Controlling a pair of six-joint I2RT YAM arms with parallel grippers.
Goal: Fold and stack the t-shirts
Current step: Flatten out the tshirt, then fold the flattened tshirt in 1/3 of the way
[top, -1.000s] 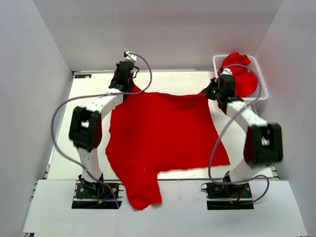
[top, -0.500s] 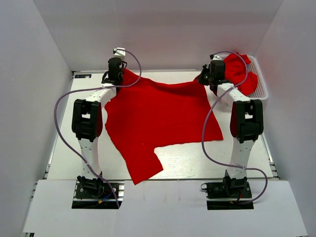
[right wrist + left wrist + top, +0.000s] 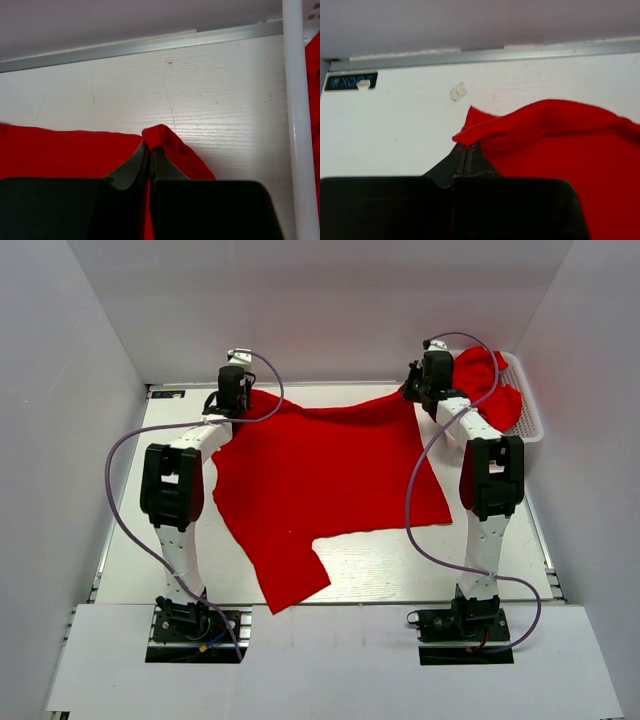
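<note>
Nearest me, at the six o'clock edge, the two arm bases (image 3: 195, 625) sit bolted side by side, with purple cables (image 3: 115, 500) looping up from them. Just past the bases, one sleeve of a red t-shirt (image 3: 320, 475) points toward seven o'clock and runs right up to the front edge of the white tabletop (image 3: 125, 540). The rest of that shirt lies spread across the middle, mostly flat, its body narrowing toward the far side. At eleven o'clock the left fingers (image 3: 457, 160) are pressed together on the shirt's far left corner, pinching a small bunched fold of red cloth at their tips. At one o'clock the right fingers (image 3: 132, 165) are likewise clamped tight on the far right corner, and a nub of cloth pokes up between them. The shirt's far edge dips slightly between the two grips. Beyond the right fingers, at about two o'clock against the wall, a white lattice basket (image 3: 530, 415) holds more red t-shirts (image 3: 485, 380) in a crumpled heap.
</note>
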